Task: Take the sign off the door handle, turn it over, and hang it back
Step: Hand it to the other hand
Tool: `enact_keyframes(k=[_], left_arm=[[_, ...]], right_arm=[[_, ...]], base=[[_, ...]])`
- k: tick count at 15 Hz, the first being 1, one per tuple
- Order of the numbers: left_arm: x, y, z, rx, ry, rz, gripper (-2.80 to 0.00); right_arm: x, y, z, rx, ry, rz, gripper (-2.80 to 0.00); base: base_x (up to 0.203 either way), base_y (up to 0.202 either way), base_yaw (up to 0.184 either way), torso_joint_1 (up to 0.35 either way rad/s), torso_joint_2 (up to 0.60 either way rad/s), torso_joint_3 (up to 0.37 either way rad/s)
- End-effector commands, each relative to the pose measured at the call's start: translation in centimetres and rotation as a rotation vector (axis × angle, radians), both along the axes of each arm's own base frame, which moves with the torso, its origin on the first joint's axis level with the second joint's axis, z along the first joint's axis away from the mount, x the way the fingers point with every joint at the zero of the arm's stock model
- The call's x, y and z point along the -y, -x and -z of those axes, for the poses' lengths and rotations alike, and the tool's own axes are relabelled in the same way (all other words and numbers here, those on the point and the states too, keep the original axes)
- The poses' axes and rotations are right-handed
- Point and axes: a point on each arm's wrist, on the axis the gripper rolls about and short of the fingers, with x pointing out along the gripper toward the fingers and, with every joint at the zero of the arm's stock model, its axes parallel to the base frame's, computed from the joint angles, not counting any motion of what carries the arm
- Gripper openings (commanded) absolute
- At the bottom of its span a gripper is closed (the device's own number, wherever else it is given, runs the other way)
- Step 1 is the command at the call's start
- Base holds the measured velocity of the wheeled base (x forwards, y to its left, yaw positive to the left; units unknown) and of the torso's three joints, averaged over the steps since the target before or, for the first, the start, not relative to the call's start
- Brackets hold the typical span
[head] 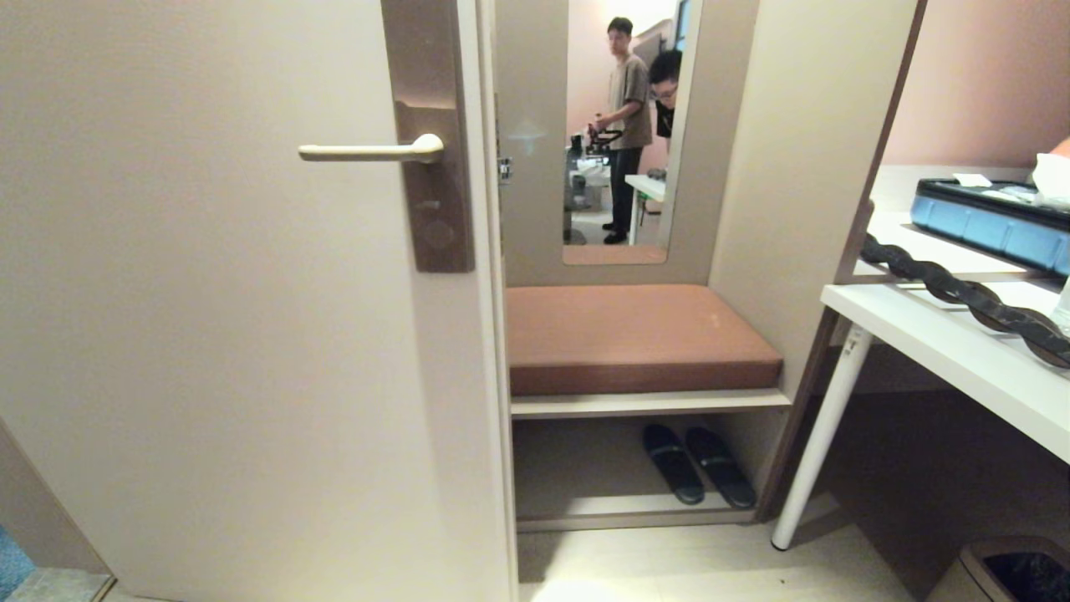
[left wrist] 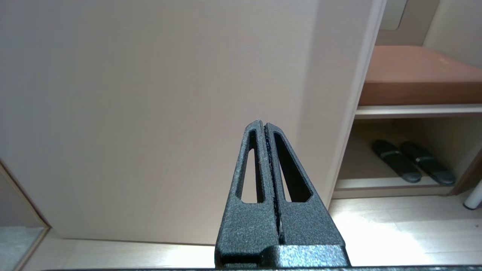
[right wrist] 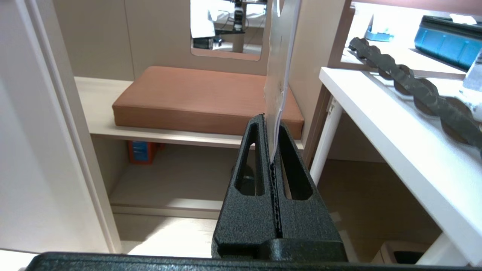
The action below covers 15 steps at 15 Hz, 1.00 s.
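Note:
The cream door handle sticks out level from its tall brown plate on the pale door, and nothing hangs on it. Neither arm shows in the head view. The sign appears edge-on in the right wrist view as a thin pale card standing up from my right gripper, which is shut on its lower end, in front of the bench. My left gripper is shut with nothing in it and points at the lower part of the door.
Right of the door is a niche with a brown cushioned bench, black slippers under it and a mirror reflecting two people. A white desk at the right carries a blue box. A bin stands below.

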Motion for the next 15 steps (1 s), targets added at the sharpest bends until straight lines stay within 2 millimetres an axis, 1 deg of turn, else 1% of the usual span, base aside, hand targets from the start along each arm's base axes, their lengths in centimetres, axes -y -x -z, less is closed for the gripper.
enact_keyframes(k=[1,3,5,8,10,12,15], left_arm=[[0.0,0.0,-0.4,-0.003,-0.009,0.007,-2.80],[0.1,-0.3,-2.0,-0.019,0.000,0.055,-2.80],[0.2,-1.2,-4.0,-0.059,0.008,0.105,-2.80],[0.4,-3.3,-7.9,-0.095,0.013,0.223,-2.80],[0.9,-4.9,-10.2,-0.116,0.012,0.363,-2.80],[1.6,-6.2,-11.7,-0.133,0.009,0.517,-2.80],[2.8,-8.3,-13.0,-0.162,0.045,0.615,-2.80]], right_arm=[[0.0,-1.7,-1.5,-0.060,0.000,-0.002,-2.80],[0.0,-2.5,-2.7,-0.068,-0.001,-0.005,-2.80],[0.0,-3.3,-3.6,-0.077,-0.016,-0.011,-2.80],[-0.1,-5.0,-5.0,-0.073,-0.045,-0.062,-2.80],[-0.2,-6.5,-6.0,-0.080,-0.047,-0.114,-2.80],[-0.4,-8.1,-6.8,-0.088,-0.049,-0.164,-2.80],[-0.6,-10.6,-7.7,-0.086,-0.049,-0.255,-2.80]], base=[[0.000,0.000,0.000,0.000,0.00,0.000],[0.000,0.000,0.000,0.000,0.00,0.000],[0.000,0.000,0.000,0.000,0.00,0.000],[0.000,0.000,0.000,0.000,0.00,0.000],[0.000,0.000,0.000,0.000,0.00,0.000],[0.000,0.000,0.000,0.000,0.00,0.000],[0.000,0.000,0.000,0.000,0.00,0.000]])
